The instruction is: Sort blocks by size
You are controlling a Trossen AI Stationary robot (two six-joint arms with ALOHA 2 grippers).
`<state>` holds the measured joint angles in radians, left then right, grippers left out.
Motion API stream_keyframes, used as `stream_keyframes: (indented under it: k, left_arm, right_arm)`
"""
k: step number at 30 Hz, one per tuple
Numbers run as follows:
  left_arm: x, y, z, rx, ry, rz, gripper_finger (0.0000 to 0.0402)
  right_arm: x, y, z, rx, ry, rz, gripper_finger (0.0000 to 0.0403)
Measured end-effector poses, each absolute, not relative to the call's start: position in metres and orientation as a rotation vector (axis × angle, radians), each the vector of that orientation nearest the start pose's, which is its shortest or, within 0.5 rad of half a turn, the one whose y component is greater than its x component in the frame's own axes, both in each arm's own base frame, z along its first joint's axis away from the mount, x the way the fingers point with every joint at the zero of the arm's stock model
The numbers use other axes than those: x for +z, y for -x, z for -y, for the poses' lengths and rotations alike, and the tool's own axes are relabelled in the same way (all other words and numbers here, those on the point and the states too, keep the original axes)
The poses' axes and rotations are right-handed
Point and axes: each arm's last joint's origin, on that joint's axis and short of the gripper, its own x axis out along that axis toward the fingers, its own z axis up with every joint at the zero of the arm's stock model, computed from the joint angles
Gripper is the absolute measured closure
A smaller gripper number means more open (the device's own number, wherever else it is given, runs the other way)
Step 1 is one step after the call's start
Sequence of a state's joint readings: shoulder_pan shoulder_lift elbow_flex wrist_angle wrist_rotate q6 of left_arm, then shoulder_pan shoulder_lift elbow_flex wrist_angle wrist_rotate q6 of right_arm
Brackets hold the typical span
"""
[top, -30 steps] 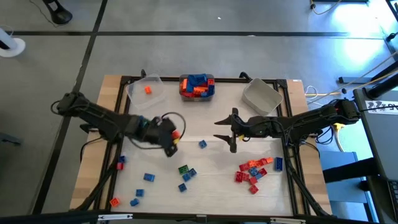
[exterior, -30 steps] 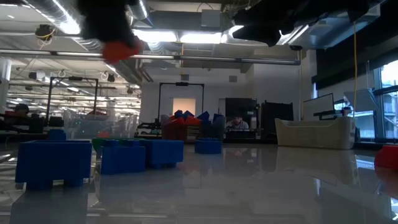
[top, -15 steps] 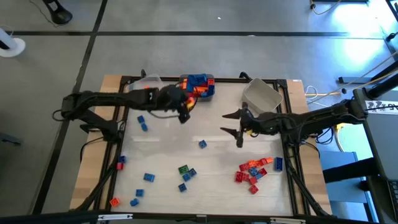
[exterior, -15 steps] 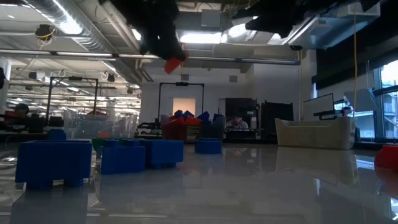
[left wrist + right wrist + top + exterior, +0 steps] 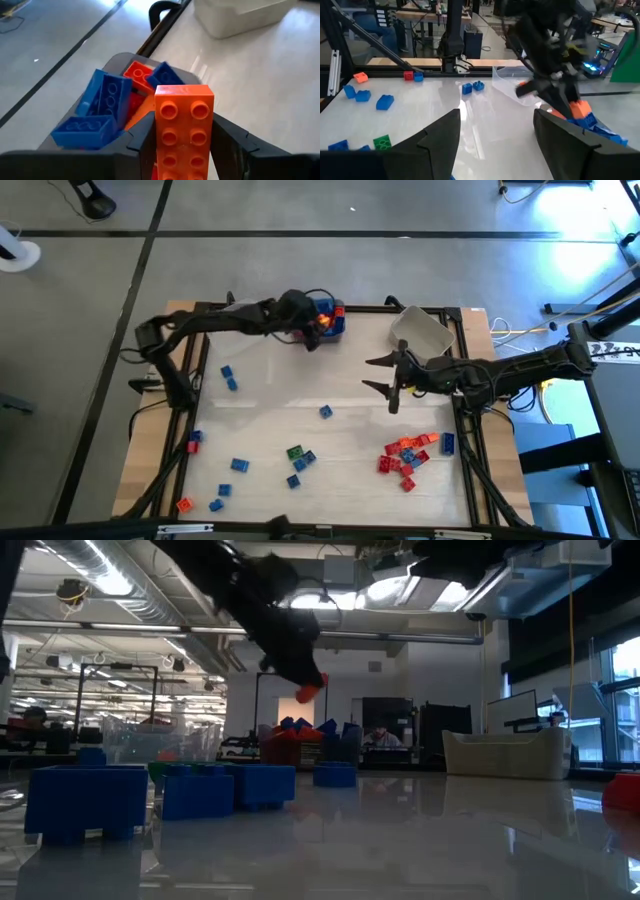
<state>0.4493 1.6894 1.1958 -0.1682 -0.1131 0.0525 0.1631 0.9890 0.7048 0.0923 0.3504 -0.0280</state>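
My left gripper [image 5: 314, 332] is over the grey bin [image 5: 340, 311] at the table's far edge, shut on a long orange brick [image 5: 184, 125], which also shows in the low view [image 5: 309, 692]. The bin holds blue, red and orange bricks [image 5: 102, 107]. My right gripper [image 5: 386, 377] is open and empty over the table's middle right, above the surface. Loose blue bricks [image 5: 228, 377] and a green one [image 5: 294, 451] lie on the left and middle. A pile of red and blue bricks [image 5: 405, 455] lies near right. My left gripper pinches the orange brick's two long sides [image 5: 158, 135] between its two fingers [image 5: 143, 141]. The brick lies along the fingers, its studded face toward the wrist camera and its free end sticking out past the fingertips. It is lifted clear, above the bin's bricks.
A white bin [image 5: 420, 335] stands at the far right, just beyond my right gripper. A clear bin [image 5: 160, 740] stands at the far left. A black frame [image 5: 200, 308] runs round the table. Bare table surface lies in the middle.
My left gripper has carried the orange brick from the table's middle left toward the far edge and right, to above the grey bin, and has come lower. It stays shut on the brick. My right gripper has drifted a little toward the right edge, still open.
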Motion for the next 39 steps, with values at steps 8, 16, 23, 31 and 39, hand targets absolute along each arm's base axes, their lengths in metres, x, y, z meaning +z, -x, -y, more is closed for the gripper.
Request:
stream_keyframes:
  k: [8,16,23,31,39]
  left_arm:
    - [0.225,-0.362,-0.195,0.521,0.009,-0.732,0.0263]
    - [0.22,-0.363,-0.218,0.563,0.01,-0.731,0.0263]
    - [0.216,-0.361,-0.231,0.533,0.031,-0.691,0.0263]
    - [0.202,-0.365,-0.231,0.5,0.039,-0.721,0.0261]
    - [0.203,-0.364,-0.232,0.507,0.043,-0.723,0.0205]
  right_arm:
    - [0.29,-0.218,-0.026,-0.192,0.094,-0.239,0.0155]
    - [0.288,-0.218,-0.025,-0.201,0.101,-0.258,0.0155]
    - [0.288,-0.218,-0.025,-0.206,0.102,-0.261,0.0155]
    - [0.286,-0.217,-0.025,-0.206,0.104,-0.274,0.0155]
    - [0.285,-0.217,-0.025,-0.205,0.107,-0.287,0.0155]
